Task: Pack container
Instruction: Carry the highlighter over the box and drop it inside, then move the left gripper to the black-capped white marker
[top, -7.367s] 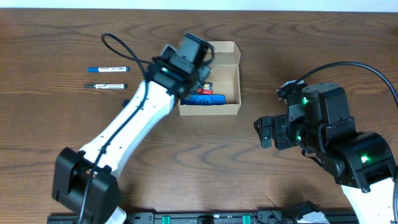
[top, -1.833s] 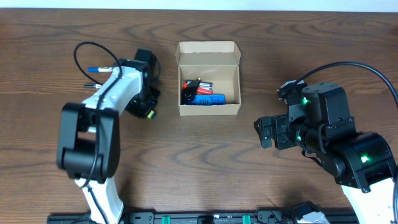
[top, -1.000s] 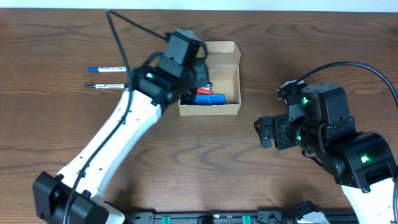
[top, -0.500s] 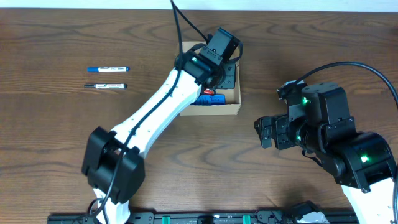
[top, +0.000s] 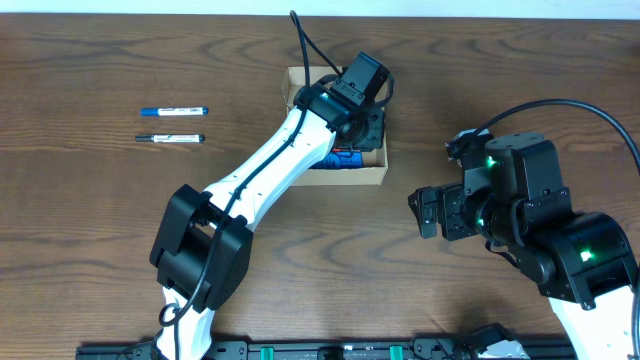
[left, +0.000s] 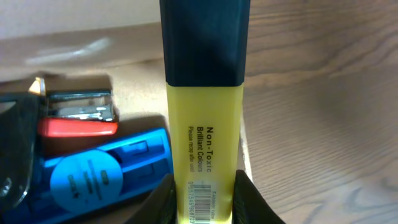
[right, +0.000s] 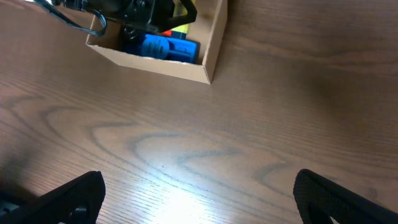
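The tan cardboard container (top: 345, 176) stands at the back middle of the table; it also shows in the right wrist view (right: 210, 46). My left gripper (left: 202, 199) is starting to open on a yellow highlighter (left: 204, 137) with a dark cap, held over the container's right side. In the overhead view the left gripper (top: 362, 105) covers most of the container. A blue object (left: 99, 177) and a red-and-silver item (left: 78, 121) lie inside. My right gripper (right: 199, 193) is open and empty, well above bare table to the container's right.
A blue-capped marker (top: 173, 110) and a black marker (top: 170, 138) lie at the back left of the wooden table (top: 330, 260). The left arm stretches diagonally from the front left to the container.
My left arm went to the markers at the left, then swung back over the container and has now settled over its right side. The right arm has not moved.
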